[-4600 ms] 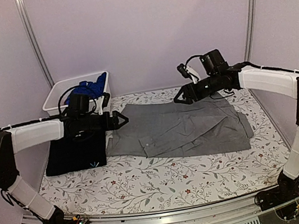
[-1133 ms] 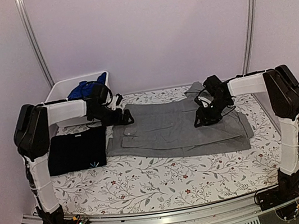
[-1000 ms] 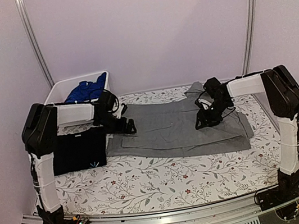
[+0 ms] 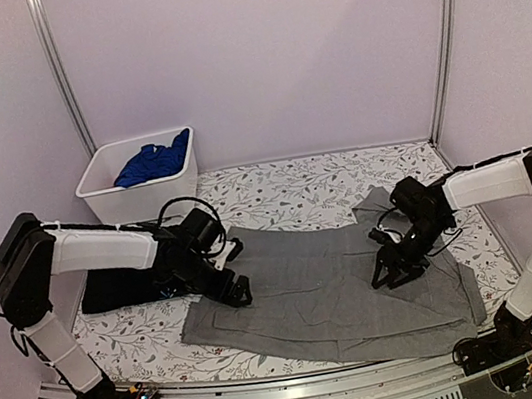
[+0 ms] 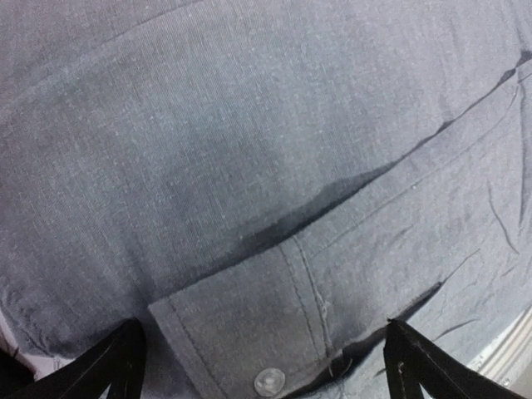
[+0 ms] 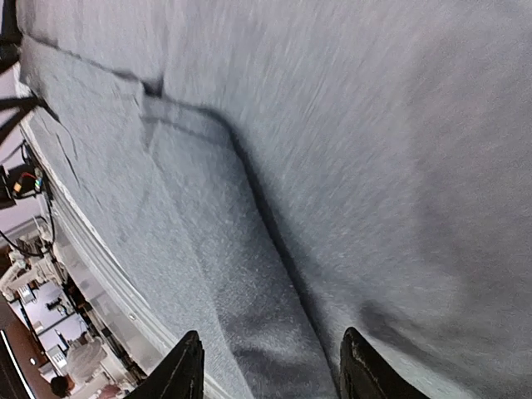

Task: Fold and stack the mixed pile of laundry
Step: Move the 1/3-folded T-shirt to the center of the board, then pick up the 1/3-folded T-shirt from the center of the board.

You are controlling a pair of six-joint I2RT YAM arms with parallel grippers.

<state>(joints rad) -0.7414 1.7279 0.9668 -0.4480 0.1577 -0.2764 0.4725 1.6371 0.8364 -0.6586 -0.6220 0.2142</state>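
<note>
Jaws of the left gripper (image 4: 239,290) are spread wide. In the left wrist view the two dark fingertips (image 5: 116,366) stand far apart just over the grey cloth, and nothing is caught between them. The right gripper (image 4: 392,276) has its jaws partly apart. In the right wrist view its tips (image 6: 184,366) are low on the cloth, a flat fold of the fabric runs between them, and they do not close on it.

Both grippers are on the grey shirt (image 4: 323,302). It lies spread out along the near edge of the worktop (image 4: 283,181), from left of the middle almost to the near right corner. The left gripper is at its left end and the right gripper on its right part. The shirt is a plain mid grey, mostly flat, with long soft creases and overlapping layers. Close up the weave is fine, and a stitched cuff (image 5: 249,332) with one small round button (image 5: 268,381) lies between the left fingertips. One corner of the shirt rises a little toward the right edge, beyond the right gripper.

Farther back, at the left edge, the black T-shirt (image 4: 109,295) lies flat, partly hidden under the left arm. In the far left corner stands a white bin (image 4: 114,198) with the bright blue garment (image 4: 151,162) bunched inside. The worktop has a pale cover with small leaves and flowers.
</note>
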